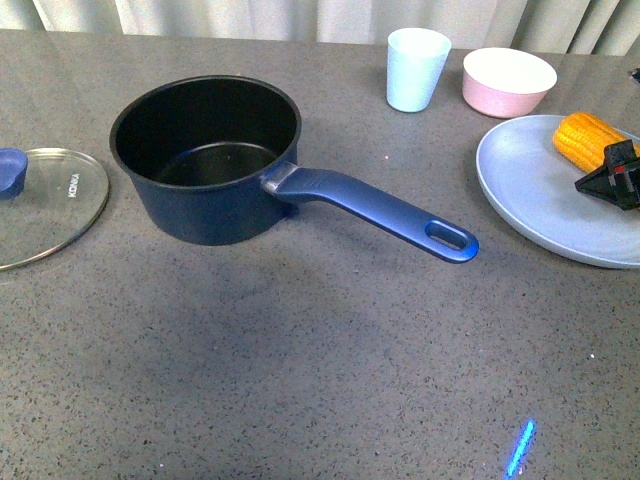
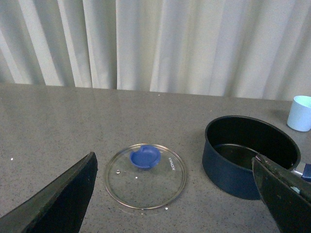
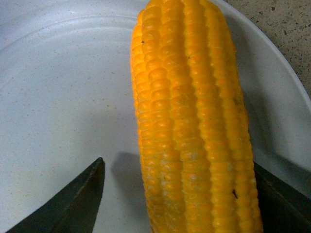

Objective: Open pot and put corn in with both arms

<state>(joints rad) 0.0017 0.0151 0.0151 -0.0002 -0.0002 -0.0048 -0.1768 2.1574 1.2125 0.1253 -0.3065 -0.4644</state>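
The navy pot stands open on the table, its blue handle pointing right and toward me; it also shows in the left wrist view. Its glass lid with a blue knob lies flat on the table to the left, also seen in the left wrist view. The corn lies on a pale blue plate at the right. My right gripper is open, its jaws on either side of the corn. My left gripper is open and empty above the lid.
A pale blue cup and a pink bowl stand at the back right of the grey table. The cup shows in the left wrist view. Curtains hang behind the table's far edge.
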